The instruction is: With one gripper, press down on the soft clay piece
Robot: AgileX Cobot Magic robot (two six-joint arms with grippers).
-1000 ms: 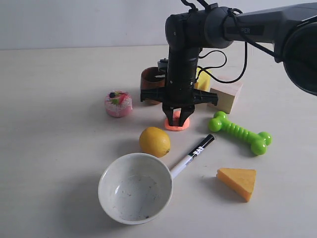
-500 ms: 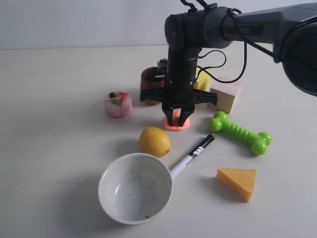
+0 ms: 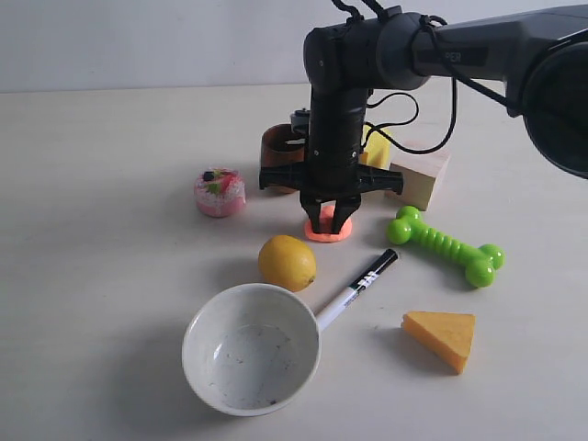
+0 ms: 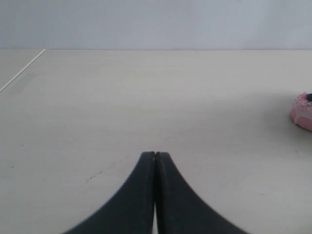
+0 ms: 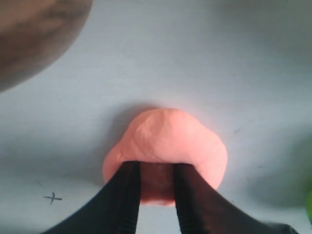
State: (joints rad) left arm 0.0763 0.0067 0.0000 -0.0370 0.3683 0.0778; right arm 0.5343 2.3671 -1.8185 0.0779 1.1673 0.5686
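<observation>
While the right gripper (image 3: 328, 227) pointed straight down from its black arm, its fingertips sat on the clay (image 3: 329, 237), a flat salmon-orange disc lying on the table (image 3: 110, 276). In the right wrist view the two dark fingers (image 5: 127, 195) stood a narrow gap apart, not closed, with their tips sunk into the near edge of the clay (image 5: 168, 136) and a strip of it showing between them.

The clay lay near the middle of the table. The lemon (image 3: 287, 262) was near it toward the camera and the green bone toy (image 3: 446, 245) was close on its right. The pink cake (image 3: 220, 192) stood apart on its left. A marker (image 3: 358, 288) lay between the lemon and the bone, its white end by the rim of the bowl (image 3: 188, 344), and a cheese wedge (image 3: 443, 337) rested at the front right. Behind the arm were a wooden block (image 3: 421, 176) and a brown object (image 3: 276, 147), partly hidden.

The left gripper (image 4: 155, 157) was closed, its fingertips touching, above bare table, with the cake (image 4: 303, 111) at the edge of that view.
</observation>
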